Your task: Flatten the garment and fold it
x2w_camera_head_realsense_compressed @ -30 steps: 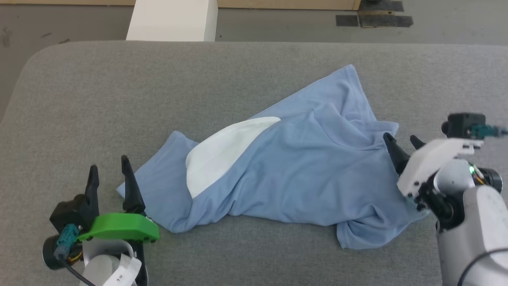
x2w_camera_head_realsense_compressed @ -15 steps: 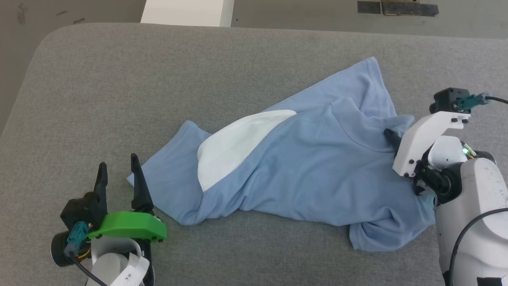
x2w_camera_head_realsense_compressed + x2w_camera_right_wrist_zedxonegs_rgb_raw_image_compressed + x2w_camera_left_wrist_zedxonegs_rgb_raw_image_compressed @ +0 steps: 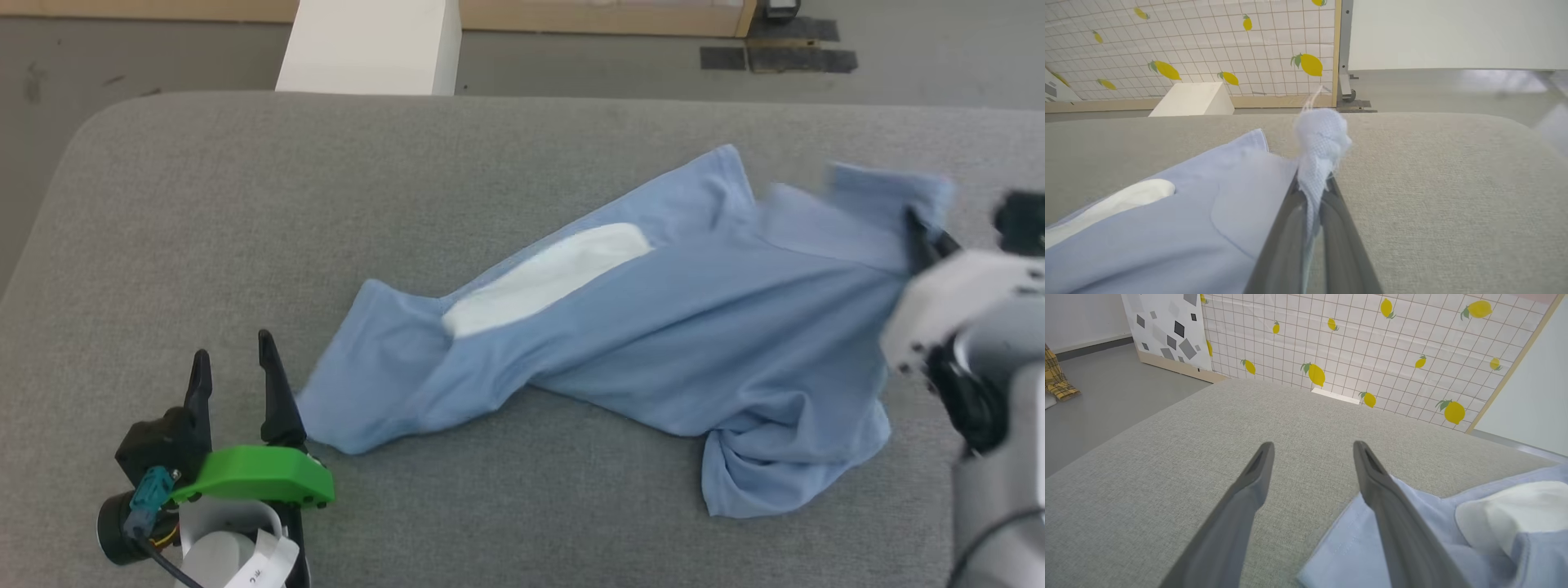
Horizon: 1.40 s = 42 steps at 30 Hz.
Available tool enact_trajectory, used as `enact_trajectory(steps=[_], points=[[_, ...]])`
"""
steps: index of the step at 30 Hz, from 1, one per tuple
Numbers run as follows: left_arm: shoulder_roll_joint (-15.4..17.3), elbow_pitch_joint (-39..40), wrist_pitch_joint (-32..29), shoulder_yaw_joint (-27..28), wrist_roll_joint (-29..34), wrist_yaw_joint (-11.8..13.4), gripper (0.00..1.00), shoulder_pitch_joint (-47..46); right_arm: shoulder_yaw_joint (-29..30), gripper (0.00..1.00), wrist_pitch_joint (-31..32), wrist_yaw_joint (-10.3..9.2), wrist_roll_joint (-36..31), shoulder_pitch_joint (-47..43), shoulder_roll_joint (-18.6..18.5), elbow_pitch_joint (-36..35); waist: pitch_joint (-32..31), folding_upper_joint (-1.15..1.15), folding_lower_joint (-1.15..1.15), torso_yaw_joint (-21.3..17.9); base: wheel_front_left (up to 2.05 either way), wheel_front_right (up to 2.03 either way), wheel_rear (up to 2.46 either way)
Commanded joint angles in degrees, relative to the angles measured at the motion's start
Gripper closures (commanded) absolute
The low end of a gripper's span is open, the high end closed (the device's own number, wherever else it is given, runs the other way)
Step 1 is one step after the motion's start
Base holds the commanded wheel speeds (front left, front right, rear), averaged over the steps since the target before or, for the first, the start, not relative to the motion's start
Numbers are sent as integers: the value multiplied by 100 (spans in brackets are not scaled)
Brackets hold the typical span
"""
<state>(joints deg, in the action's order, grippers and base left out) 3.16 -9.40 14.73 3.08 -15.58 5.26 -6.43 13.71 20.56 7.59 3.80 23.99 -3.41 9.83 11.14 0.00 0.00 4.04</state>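
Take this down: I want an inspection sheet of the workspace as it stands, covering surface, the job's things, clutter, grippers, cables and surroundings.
Surface: grey fabric-covered table with a rounded corner.
Job's things: garment, light blue, rumpled, lying diagonally with its white panel showing; not flat, not folded.
Clutter: nothing seen.
Grippers: left gripper open, beside the garment's near corner; right gripper shut on the garment's far edge, cloth bunched at its fingertips.
Cables: dark cable at the left wrist; second cable by the right forearm.
Surroundings: grey floor, white block, lemon-print wall, dark tape patches.
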Motion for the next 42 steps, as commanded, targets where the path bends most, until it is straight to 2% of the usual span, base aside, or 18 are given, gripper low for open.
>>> enact_trajectory(steps=[1,6,11,12,13,14,17,21,28,32,36,42], points=[[-21,-17,27,19,55,-36,0,76,207,100,-89,-10,-122,-273,-20,-157,-121,0,0,-110,0,0,0],[-23,-27,27,43,59,-49,0,148,1307,100,53,-10,-316,-1055,44,-568,-220,0,0,-216,0,0,0],[-24,-36,27,38,66,-86,0,168,1781,100,729,-10,135,-1610,51,-164,-242,0,0,-299,0,0,0],[-25,-54,27,32,69,-105,0,167,1737,86,1166,-10,495,-1877,52,71,-262,0,0,-343,0,0,0],[-25,-62,27,31,69,-109,0,168,1722,22,1210,-10,585,-1934,52,76,-269,0,0,-356,0,0,0],[-25,-68,27,32,68,-110,0,170,1738,0,1207,-10,660,-1992,52,53,-278,0,0,-373,0,0,0],[-26,-109,27,1,58,-137,0,179,1834,0,895,-10,749,-2112,52,-128,-321,0,0,-397,0,0,0],[-26,-187,27,-101,17,-166,0,194,1826,0,-13,-10,769,-2353,53,-590,-402,0,0,-425,0,0,0],[-27,-322,-339,-438,-47,-188,0,187,807,0,-1686,-10,510,-2913,53,-1451,-484,0,0,-628,0,0,0],[-18,-382,-1045,-758,40,-202,0,165,398,0,-2100,-10,448,-3091,53,-1499,-483,0,0,-775,0,0,0],[34,-337,-1845,-949,71,-182,0,173,188,0,-2224,-10,524,-3123,53,-1377,-471,0,0,-935,0,0,0],[183,-162,-3088,-1094,201,73,0,282,-12,0,-2281,-10,633,-3108,53,-1259,-439,0,0,-1116,0,0,0]])
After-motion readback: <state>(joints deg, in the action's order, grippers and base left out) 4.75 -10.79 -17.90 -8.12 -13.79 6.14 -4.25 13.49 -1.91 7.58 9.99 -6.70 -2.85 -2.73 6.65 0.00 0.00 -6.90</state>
